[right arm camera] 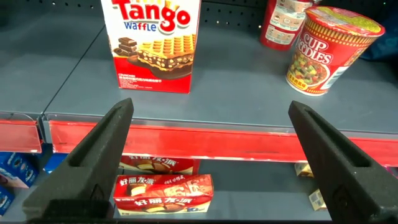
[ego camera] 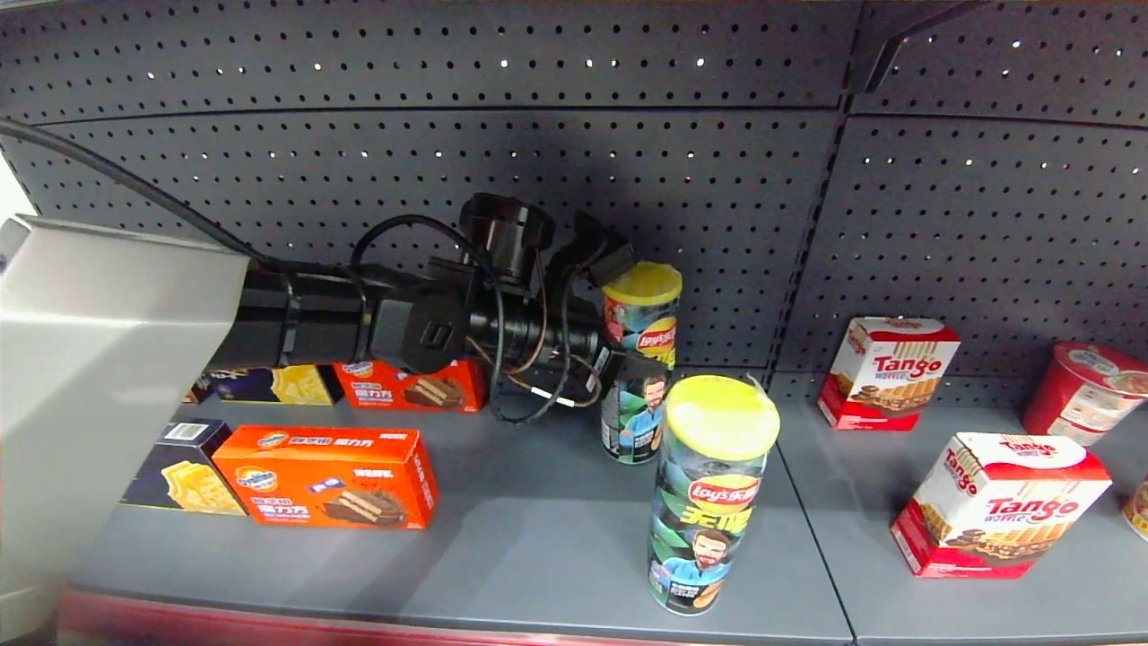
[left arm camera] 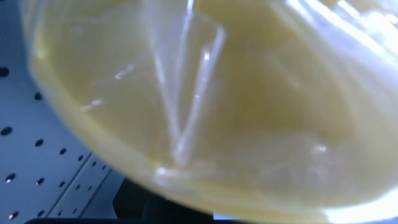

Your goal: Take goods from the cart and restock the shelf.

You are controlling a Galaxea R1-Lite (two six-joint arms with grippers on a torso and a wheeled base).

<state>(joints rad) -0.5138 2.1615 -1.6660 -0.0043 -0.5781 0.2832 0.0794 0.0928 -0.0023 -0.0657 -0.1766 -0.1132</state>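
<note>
1. Yellow plastic lid [left arm camera: 205, 106] of the tall printed chip can [ego camera: 639, 377] is seen hard against the left wrist camera. The can is clamped upright between the fingers of the left gripper [ego camera: 635, 312], and its base appears to be on the shelf.
2. Right gripper [right arm camera: 208, 165] is wide open, with nothing between its black wedge fingers. A white-and-red waffle box [right arm camera: 151, 43] and a red cup-noodle tub [right arm camera: 333, 43] are seen beyond it.
3. Risk: a second tall yellow-lidded chip can [ego camera: 713, 493] stands just in front of the left gripper, toward the shelf edge. It could be clipped on withdrawal and knocked over.
4. Risk: loose black cables [ego camera: 538, 350] are bunched at the left wrist, so a snag on the held can is possible on pull-back.
5. Risk: if the base is not fully seated, the tall, narrow can could be tipped at release.
6. Surface: flat grey metal shelf board [ego camera: 538, 538], judged smooth and low-friction. A perforated dark-grey back panel [ego camera: 448, 152] is just behind the left gripper.
7. An orange cardboard cake box [ego camera: 332, 475] lies well apart from the left gripper, back along the forearm.
</note>
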